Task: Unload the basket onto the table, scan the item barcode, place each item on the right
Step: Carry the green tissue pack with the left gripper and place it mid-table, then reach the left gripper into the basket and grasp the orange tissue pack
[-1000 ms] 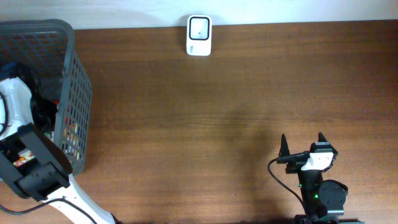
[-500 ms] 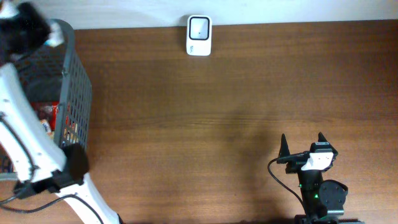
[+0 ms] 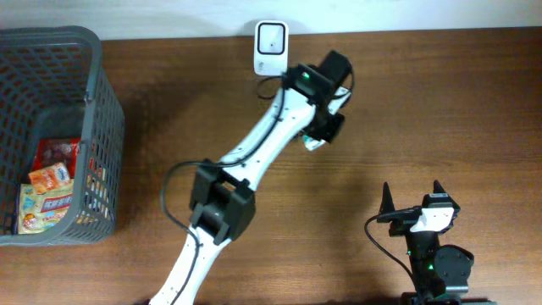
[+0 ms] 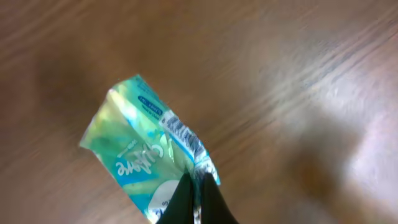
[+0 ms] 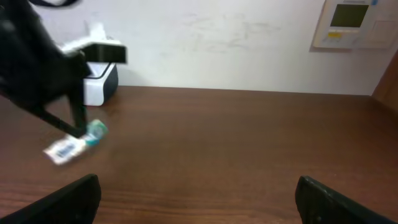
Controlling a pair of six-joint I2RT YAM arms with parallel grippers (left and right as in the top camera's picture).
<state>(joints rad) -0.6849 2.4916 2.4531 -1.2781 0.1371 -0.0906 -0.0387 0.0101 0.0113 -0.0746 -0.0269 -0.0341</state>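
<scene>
Left end effector (image 4: pixel 196 186) is pinched shut on the corner of a teal and green packet (image 4: pixel 143 149), its two dark fingers meeting at the crimped edge. Underneath everything runs the brown wooden surface (image 3: pixel 423 102). A grey mesh basket (image 3: pixel 106 144) fills the left side of the overhead frame, with red and orange snack packets (image 3: pixel 55 182) lying in its bottom. The left arm stretches diagonally up to the top centre of that frame. Right end effector (image 3: pixel 412 186) sits at the lower right with its jaws spread wide and nothing between them. A small white scanner (image 3: pixel 271 48) stands at the top centre edge. The held packet hangs just below and right of it, low over the wood, a barcode (image 4: pixel 181 132) along its upper right edge; whether it touches the surface I cannot tell.
</scene>
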